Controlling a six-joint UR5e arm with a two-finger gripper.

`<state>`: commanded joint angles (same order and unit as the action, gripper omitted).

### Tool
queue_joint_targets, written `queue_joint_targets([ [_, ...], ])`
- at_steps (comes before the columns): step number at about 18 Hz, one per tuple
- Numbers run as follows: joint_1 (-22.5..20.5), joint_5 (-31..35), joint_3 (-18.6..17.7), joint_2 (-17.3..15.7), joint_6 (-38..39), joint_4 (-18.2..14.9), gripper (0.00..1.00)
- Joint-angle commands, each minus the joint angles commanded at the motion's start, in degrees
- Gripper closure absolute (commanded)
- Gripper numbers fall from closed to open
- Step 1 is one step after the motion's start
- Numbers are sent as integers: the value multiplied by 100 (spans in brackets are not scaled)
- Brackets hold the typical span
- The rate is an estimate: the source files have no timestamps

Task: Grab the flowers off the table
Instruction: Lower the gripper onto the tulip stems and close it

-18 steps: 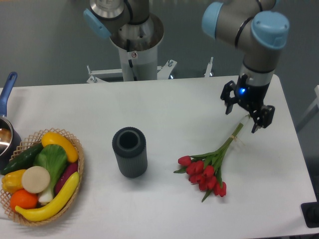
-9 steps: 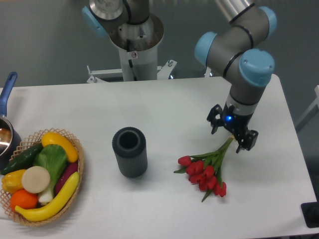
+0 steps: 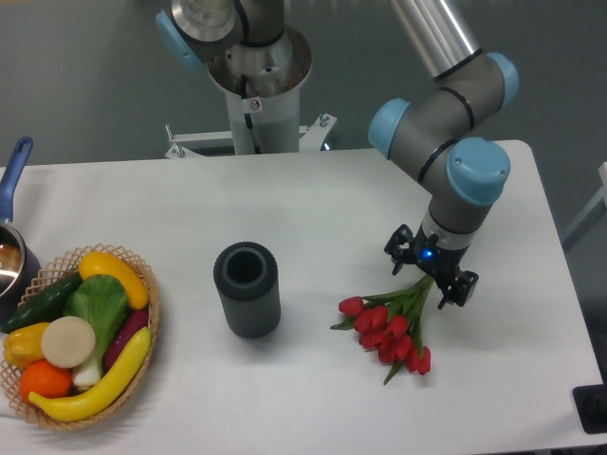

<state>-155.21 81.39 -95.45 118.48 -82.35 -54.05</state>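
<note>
Over the worktop's right half: arm bent down, claw (image 3: 432, 276) at the stems.
Wrist points straight down; claw fingers spread, straddling the green stems of the flowers (image 3: 391, 327), not pinching them. Flowers lie flat on the white worktop (image 3: 313, 209), red heads toward the near edge, right of a dark ribbed cylinder (image 3: 247, 289).

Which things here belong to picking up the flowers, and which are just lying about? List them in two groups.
Part of the job:
- flowers, lying flat
- table under them
- gripper, jaws open astride the stems

Lying about:
- dark ribbed cylinder, upright
- wicker basket of vegetables and fruit
- pot with blue handle at the left edge
</note>
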Motion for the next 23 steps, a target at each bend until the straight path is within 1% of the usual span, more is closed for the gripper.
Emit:
queue_joint_targets([
  [2, 0, 9, -9, 53, 0, 52, 0],
  [5, -9, 44, -114, 70, -18, 70, 0],
  [11, -18, 88, -105, 141, -26, 79, 0],
  [14, -26, 263, -27, 263, -26, 193, 0],
  [16, -35, 290, -61, 264, -35, 264, 0],
  [19, -35, 290, -53, 281, -26, 281, 0],
  [20, -35, 290, -61, 290, -26, 299, 1],
  [21, -26, 290, -70, 299, -26, 351, 4],
  [23, -26, 290, -88, 290, -26, 369, 15],
])
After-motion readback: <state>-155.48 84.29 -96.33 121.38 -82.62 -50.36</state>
